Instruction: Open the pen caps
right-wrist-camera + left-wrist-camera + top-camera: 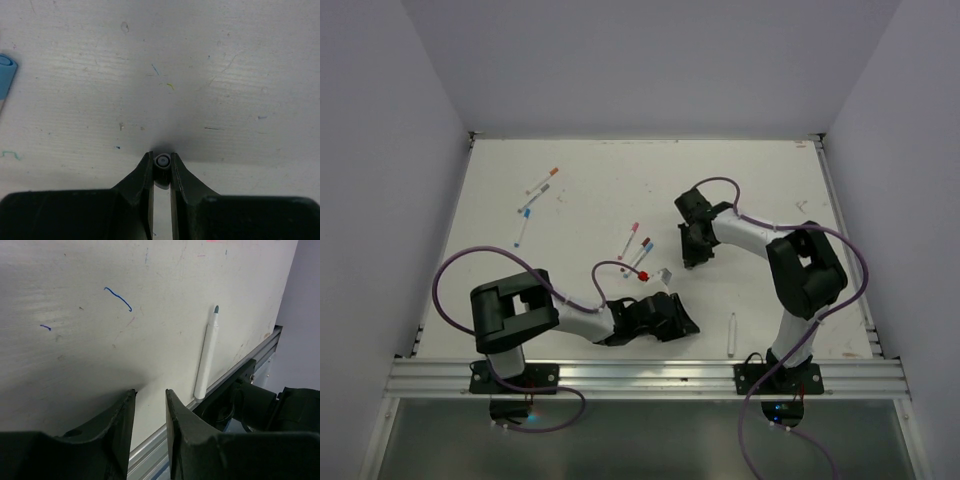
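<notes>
My right gripper (161,157) is shut on a small grey pen cap (162,161), held end-on just above the table; in the top view it (692,258) is at mid-table. My left gripper (150,392) is open and empty, low over the table near the front edge (685,325). An uncapped white pen (207,355) with a grey-blue tip lies to its right, by the front rail (731,335). Capped pens lie at the far left (542,181) (521,232) and in the middle (629,240) (640,250). A red plug sits on my left arm's purple cable.
A small grey piece (665,273) of my left wrist shows beside the red plug. A light blue pen end (5,75) shows at the left edge of the right wrist view. The metal front rail (235,372) runs just beyond the uncapped pen. Pen scribbles mark the table.
</notes>
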Controlling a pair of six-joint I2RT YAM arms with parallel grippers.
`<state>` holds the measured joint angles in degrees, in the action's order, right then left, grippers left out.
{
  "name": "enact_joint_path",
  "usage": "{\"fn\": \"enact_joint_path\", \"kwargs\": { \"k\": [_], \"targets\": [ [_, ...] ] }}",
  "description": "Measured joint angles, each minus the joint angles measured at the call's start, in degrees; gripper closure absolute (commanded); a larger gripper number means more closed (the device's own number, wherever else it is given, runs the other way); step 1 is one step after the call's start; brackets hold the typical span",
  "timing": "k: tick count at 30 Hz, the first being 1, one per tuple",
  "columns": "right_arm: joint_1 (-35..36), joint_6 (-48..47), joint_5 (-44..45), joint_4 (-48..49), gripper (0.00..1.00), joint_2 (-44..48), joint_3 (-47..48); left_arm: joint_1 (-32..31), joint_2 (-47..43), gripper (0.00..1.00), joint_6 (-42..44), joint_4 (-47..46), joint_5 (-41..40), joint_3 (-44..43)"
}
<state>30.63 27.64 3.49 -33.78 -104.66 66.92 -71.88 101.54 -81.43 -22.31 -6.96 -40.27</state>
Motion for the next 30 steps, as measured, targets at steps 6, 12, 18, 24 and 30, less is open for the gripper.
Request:
{"fn": "enact_joint_path", "kwargs": {
  "k": [6, 12, 18, 24, 30],
  "targets": [
    [-2.2, 0.4, 1.2, 0.2, 1.00, 4.8, -3.5, -0.3, -1.5, 0.67, 5.4, 7.5, -3.6, -2.9],
    [-10.6, 0.8, 1.5, -0.5, 1.00, 19.4, -9.7, -2.5, -2.6, 0.62, 9.2, 14.2, -8.0, -5.4],
    [-11.5, -1.0, 0.3, -1.0, 1.00, 18.7, -10.0, -2.9, -6.9, 0.60, 9.7, 16.1, -10.1, -2.9],
    [-12.5, -1.8, 1.8, -1.8, 0.93, 15.0, -10.6, -2.8, -9.0, 0.58, 9.7, 16.1, -10.3, 0.1],
    [-15.5, -2.2, 4.6, -1.7, 0.94, 15.0, -13.9, -2.8, -11.7, 0.56, 9.9, 16.6, -11.1, 2.7]
  ]
}}
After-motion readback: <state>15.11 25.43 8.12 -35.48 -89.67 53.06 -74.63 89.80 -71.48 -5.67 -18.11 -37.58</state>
